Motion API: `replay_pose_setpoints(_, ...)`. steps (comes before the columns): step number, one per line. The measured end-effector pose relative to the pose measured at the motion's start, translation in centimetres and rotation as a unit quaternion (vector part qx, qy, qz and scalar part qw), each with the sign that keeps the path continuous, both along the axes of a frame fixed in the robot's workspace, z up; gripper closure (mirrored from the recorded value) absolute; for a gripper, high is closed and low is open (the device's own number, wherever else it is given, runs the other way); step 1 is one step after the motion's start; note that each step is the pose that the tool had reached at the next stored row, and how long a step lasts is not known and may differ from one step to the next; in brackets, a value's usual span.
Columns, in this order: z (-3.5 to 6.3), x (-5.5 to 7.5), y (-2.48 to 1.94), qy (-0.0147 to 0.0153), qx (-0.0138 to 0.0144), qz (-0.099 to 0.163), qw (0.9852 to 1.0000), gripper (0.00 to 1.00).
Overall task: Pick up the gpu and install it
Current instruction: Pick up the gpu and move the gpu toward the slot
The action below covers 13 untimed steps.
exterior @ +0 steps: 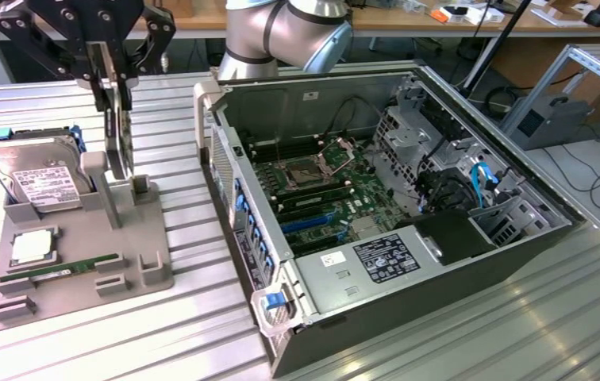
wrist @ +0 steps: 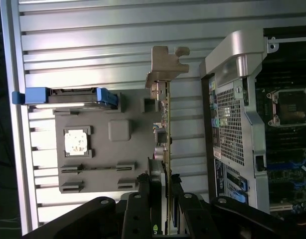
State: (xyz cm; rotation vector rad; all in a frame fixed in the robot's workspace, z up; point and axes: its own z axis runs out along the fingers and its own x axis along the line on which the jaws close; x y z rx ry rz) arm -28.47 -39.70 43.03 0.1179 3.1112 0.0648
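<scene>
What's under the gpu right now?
The gpu, clamped in the gripper, hangs over the grey holder, at its side nearest the computer case. Its board hides what lies straight below it.

I can't make out a single word here. The boxy silver hard drive (exterior: 25,159) wears a white printed label (exterior: 50,189). The grey metal power supply box (exterior: 332,290) in the open computer tower (exterior: 311,99) has a black label (exterior: 390,258) and a white sticker (exterior: 334,259), both illegible.
</scene>
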Motion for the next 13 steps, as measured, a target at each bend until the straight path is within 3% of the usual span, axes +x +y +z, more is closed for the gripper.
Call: replay_pose_setpoints(13, 0.59, 0.0, 0.0, 0.0, 0.0003, 0.0, 1.0, 0.73)
